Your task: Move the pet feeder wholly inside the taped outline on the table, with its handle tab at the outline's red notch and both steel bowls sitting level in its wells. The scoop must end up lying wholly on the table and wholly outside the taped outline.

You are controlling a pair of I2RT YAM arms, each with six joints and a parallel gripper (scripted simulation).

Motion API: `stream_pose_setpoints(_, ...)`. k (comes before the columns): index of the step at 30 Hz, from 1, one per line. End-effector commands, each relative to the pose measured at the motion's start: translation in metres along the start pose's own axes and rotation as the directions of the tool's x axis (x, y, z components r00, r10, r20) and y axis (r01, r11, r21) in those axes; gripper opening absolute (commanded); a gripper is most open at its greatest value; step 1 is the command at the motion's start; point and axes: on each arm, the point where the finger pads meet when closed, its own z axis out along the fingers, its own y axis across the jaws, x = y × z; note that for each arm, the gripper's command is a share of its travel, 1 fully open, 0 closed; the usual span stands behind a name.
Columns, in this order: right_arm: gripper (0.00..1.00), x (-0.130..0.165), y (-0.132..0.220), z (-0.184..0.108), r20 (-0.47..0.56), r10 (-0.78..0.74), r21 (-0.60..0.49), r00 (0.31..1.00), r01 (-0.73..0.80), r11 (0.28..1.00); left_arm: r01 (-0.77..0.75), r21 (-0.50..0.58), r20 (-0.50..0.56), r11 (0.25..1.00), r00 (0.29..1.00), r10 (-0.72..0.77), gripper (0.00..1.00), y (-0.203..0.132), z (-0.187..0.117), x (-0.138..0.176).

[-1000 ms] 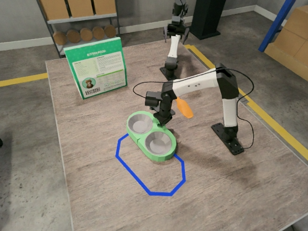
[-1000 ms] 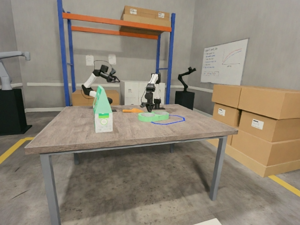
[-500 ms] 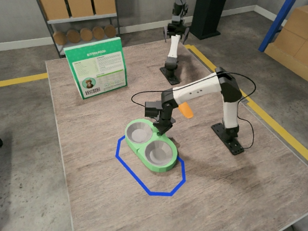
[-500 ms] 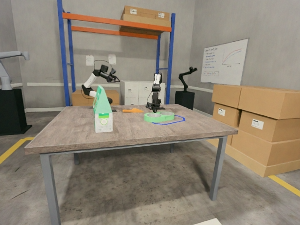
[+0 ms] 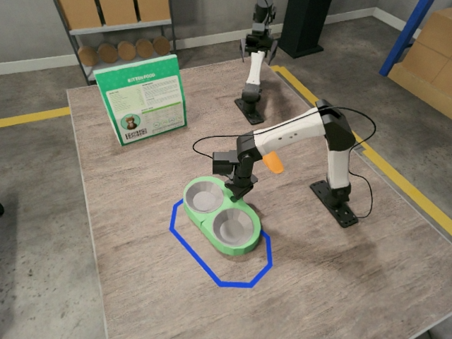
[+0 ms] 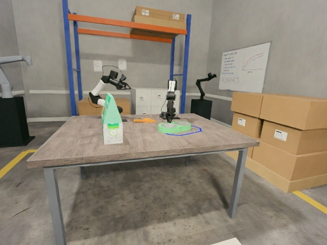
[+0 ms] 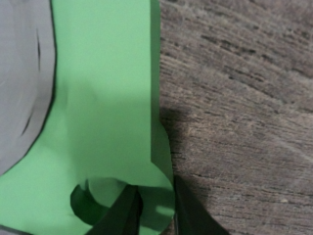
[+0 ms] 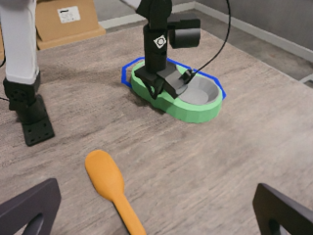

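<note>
The green pet feeder (image 5: 227, 203) (image 6: 174, 129) (image 7: 108, 73) (image 8: 196, 116) overlaps the back part of the blue taped outline (image 5: 197, 257) (image 6: 182, 135) (image 8: 123, 74); its back edge covers or passes that tape. The red notch is hidden. Two steel bowls (image 5: 232, 227) (image 5: 203, 198) sit in the wells and look level. My left gripper (image 5: 235, 197) (image 6: 169, 121) (image 7: 156, 185) is shut on the feeder's handle tab. The orange scoop (image 5: 272, 162) (image 6: 144, 120) (image 8: 104, 171) lies on the table outside the outline. My right gripper (image 8: 156, 190) (image 5: 258, 51) is open and empty above the table.
A green kitten food bag (image 5: 145, 98) (image 6: 113, 118) stands on the table, away from the feeder. My left arm reaches over the scoop's handle in the top view. The right arm's base (image 5: 249, 110) stands behind the scoop.
</note>
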Motion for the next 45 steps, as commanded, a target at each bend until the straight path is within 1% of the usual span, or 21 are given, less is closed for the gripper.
stream_pose_setpoints(1, 1.0, -0.003, 0.0, 0.001, 0.004, -0.002, -0.004, 1.0, 0.002, 1.0, 0.011, -0.008, -0.016, 1.0, 1.0, -0.012, 0.1, 0.009, 0.002, 0.006)
stream_pose_setpoints(8, 1.0, -0.003, 0.0, 0.001, 0.004, -0.002, -0.004, 1.0, 0.002, 1.0, 0.007, -0.004, -0.019, 1.0, 1.0, -0.007, 0.1, 0.017, 0.001, 0.015)
stream_pose_setpoints(17, 1.0, -0.003, 0.0, 0.001, 0.004, -0.002, -0.004, 1.0, 0.002, 1.0, 0.04, -0.001, -0.02, 0.999, 0.999, -0.04, 0.1, 0.044, 0.001, 0.044)
stream_pose_setpoints(19, 1.0, -0.003, 0.0, 0.001, 0.004, -0.002, -0.004, 1.0, 0.002, 1.0, 0.04, -0.001, -0.02, 0.999, 0.999, -0.04, 0.1, 0.044, 0.001, 0.044)
stream_pose_setpoints(24, 1.0, -0.003, 0.0, 0.001, 0.004, -0.002, -0.004, 1.0, 0.002, 1.0, 0.064, -0.014, -0.011, 0.998, 0.998, -0.064, 0.1, 0.056, 0.0, 0.051)
stream_pose_setpoints(32, 1.0, -0.003, 0.0, 0.001, 0.004, -0.002, -0.004, 1.0, 0.002, 1.0, 0.074, -0.015, -0.011, 0.997, 0.997, -0.074, 0.1, 0.056, 0.0, 0.051)
stream_pose_setpoints(34, 1.0, -0.003, 0.0, 0.001, 0.004, -0.002, -0.004, 1.0, 0.002, 1.0, 0.069, -0.017, 0.001, 0.997, 0.998, -0.069, 0.33, 0.053, -0.004, 0.05)
stream_pose_setpoints(36, 1.0, -0.003, 0.0, 0.001, 0.004, -0.002, -0.004, 1.0, 0.002, 1.0, 0.069, -0.017, 0.001, 0.997, 0.998, -0.069, 0.33, 0.053, -0.004, 0.05)
stream_pose_setpoints(37, 1.0, -0.003, 0.0, 0.001, 0.004, -0.002, -0.004, 1.0, 0.002, 1.0, 0.074, -0.035, 0.002, 0.997, 0.997, -0.074, 0.33, 0.057, -0.009, 0.05)
stream_pose_setpoints(38, 1.0, -0.003, 0.0, 0.001, 0.004, -0.002, -0.004, 1.0, 0.002, 1.0, 0.07, -0.047, 0.009, 0.996, 0.998, -0.069, 0.33, 0.055, -0.019, 0.049)
stream_pose_setpoints(45, 1.0, -0.003, 0.0, 0.001, 0.004, -0.002, -0.004, 1.0, 0.002, 1.0, 0.076, -0.072, 0.031, 0.995, 0.997, -0.074, 0.33, 0.056, -0.048, 0.049)
